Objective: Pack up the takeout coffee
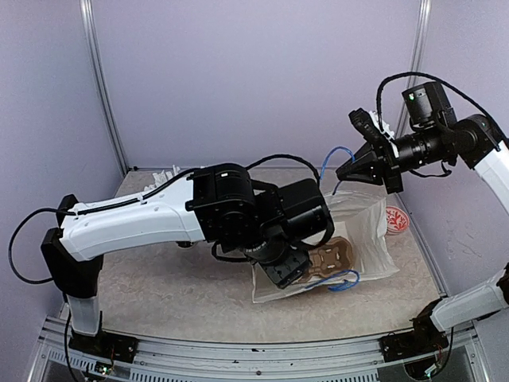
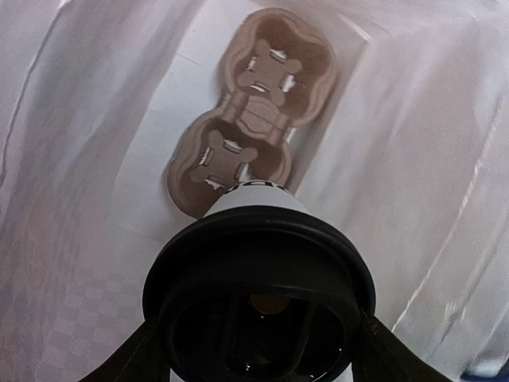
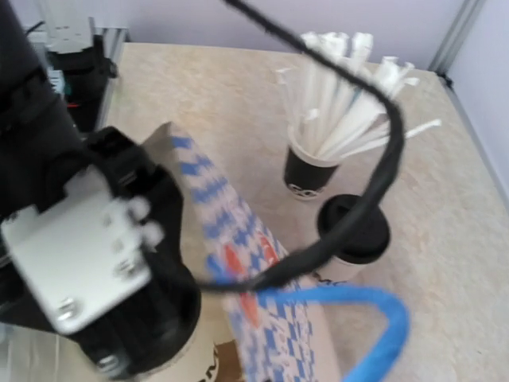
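One takeout coffee cup (image 2: 256, 267), white with a black lid, sits between the fingers of my left gripper (image 2: 258, 354), which is shut on it inside the translucent bag (image 1: 367, 235). The cup points at a brown two-slot carrier (image 2: 256, 111) lying deeper in the bag (image 2: 413, 159). From above, the left gripper (image 1: 288, 273) is in the bag's mouth beside the carrier (image 1: 334, 256). My right gripper (image 1: 346, 171) is raised over the bag, shut on its blue handle (image 1: 338, 153). A second takeout coffee cup (image 3: 354, 231) stands on the table beyond the bag's blue-checked side (image 3: 238, 255).
A black cup of white straws (image 3: 312, 171) stands just left of the second coffee. The bag's other blue handle (image 1: 343, 280) hangs at its mouth. A red-and-white round thing (image 1: 396, 220) lies at the table's right edge. A black cable (image 3: 374, 159) crosses the right wrist view.
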Robot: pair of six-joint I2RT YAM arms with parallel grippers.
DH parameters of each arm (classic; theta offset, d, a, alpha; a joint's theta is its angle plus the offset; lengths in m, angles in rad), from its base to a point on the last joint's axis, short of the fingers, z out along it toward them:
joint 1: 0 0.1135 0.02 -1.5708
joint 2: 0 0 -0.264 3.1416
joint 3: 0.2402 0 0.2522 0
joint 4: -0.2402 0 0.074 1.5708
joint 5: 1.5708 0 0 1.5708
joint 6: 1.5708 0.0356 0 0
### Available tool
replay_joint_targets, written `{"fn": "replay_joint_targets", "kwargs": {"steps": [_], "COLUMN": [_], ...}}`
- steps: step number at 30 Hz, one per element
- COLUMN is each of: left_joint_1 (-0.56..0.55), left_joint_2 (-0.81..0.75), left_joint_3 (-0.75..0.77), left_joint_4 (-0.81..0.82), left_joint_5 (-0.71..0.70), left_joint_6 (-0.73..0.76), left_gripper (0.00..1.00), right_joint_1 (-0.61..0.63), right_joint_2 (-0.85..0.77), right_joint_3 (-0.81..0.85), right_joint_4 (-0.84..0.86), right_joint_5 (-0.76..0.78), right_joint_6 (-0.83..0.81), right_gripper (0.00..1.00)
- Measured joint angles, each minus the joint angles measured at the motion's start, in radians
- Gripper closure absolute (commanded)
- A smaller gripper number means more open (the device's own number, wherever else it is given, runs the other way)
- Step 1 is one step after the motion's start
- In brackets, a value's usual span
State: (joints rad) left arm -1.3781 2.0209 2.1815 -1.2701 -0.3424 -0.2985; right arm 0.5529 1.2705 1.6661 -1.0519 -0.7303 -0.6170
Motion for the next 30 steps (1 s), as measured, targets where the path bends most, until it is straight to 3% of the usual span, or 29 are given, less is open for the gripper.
{"fn": "replay_joint_targets", "kwargs": {"steps": [12, 13, 16, 18, 30], "left_joint_1": [-0.198, -0.209, -0.226, -0.229, -0.309], "left_joint_2": [0.000, 0.000, 0.000, 0.000, 0.000], "left_joint_3": [-0.078, -0.089, -0.106, -0.113, -0.151], "left_joint_4": [0.000, -0.002, -0.008, -0.014, -0.064], "left_joint_5": [-0.260, -0.283, -0.327, -0.348, -0.407], "left_joint_6": [0.071, 0.073, 0.075, 0.074, 0.040], "left_gripper": [0.53, 0.53, 0.53, 0.53, 0.56], "right_joint_1": [0.000, 0.000, 0.000, 0.000, 0.000], "right_joint_2": [-0.024, -0.026, -0.033, -0.035, 0.019], "right_joint_3": [-0.040, -0.043, -0.046, -0.044, 0.223], "right_joint_4": [-0.065, -0.071, -0.095, -0.119, -0.209], "right_joint_5": [-0.102, -0.108, -0.122, -0.133, -0.136], "right_joint_6": [-0.074, -0.078, -0.090, -0.106, -0.160], "right_gripper": [1.00, 0.98, 0.77, 0.70, 0.67]}}
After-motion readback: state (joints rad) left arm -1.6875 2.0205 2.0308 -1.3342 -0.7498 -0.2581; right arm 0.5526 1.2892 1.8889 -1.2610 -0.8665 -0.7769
